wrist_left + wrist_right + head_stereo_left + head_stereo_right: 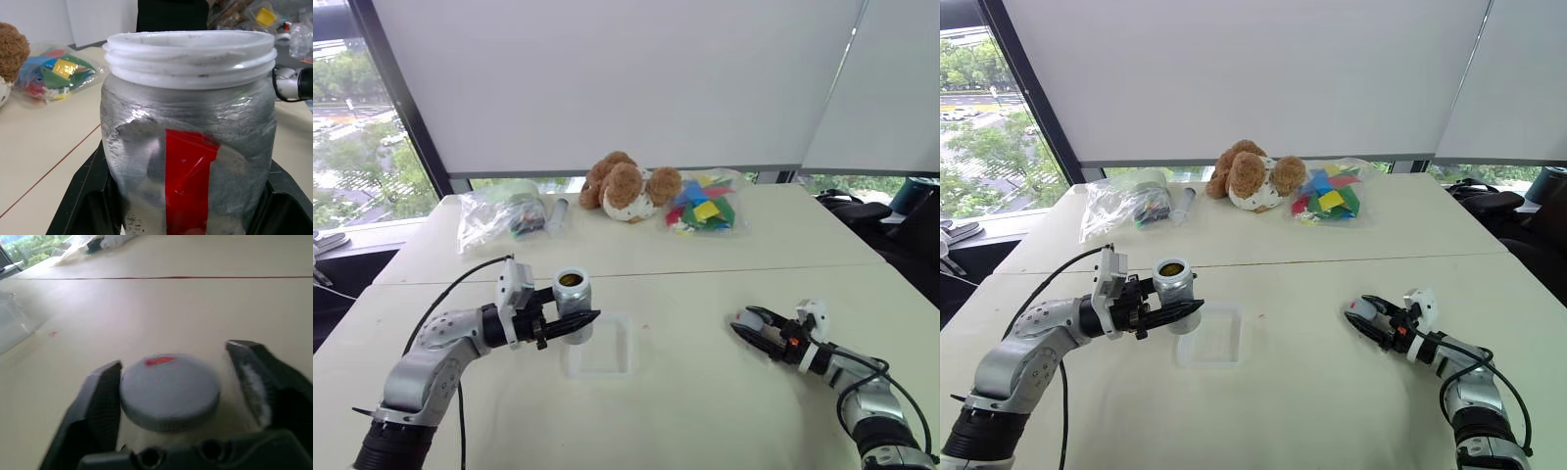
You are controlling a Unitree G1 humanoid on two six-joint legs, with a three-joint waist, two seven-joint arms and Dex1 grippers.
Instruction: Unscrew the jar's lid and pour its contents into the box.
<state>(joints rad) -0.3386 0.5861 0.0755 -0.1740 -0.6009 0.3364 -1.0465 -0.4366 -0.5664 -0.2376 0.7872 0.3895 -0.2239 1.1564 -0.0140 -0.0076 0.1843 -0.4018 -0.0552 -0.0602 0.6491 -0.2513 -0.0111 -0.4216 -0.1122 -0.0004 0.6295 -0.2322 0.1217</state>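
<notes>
The uncapped silvery-grey jar [573, 305] is clenched upright by the left hand [570, 327] beside the clear plastic box [600, 346], ready for pouring; the round grey lid [169, 390] lies on the desk [705, 411] between the right hand's [186, 396] released fingers.

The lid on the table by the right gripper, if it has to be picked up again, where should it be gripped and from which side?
Grip the lid across its ribbed side wall, coming in low and level from the robot's side, as the right gripper sits now with an open finger on each side. It lies flat, a low disc with a smooth top, so only the rim offers opposing faces.

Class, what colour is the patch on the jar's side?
Red, on the silvery-grey jar; clearest in the left wrist view.
</notes>
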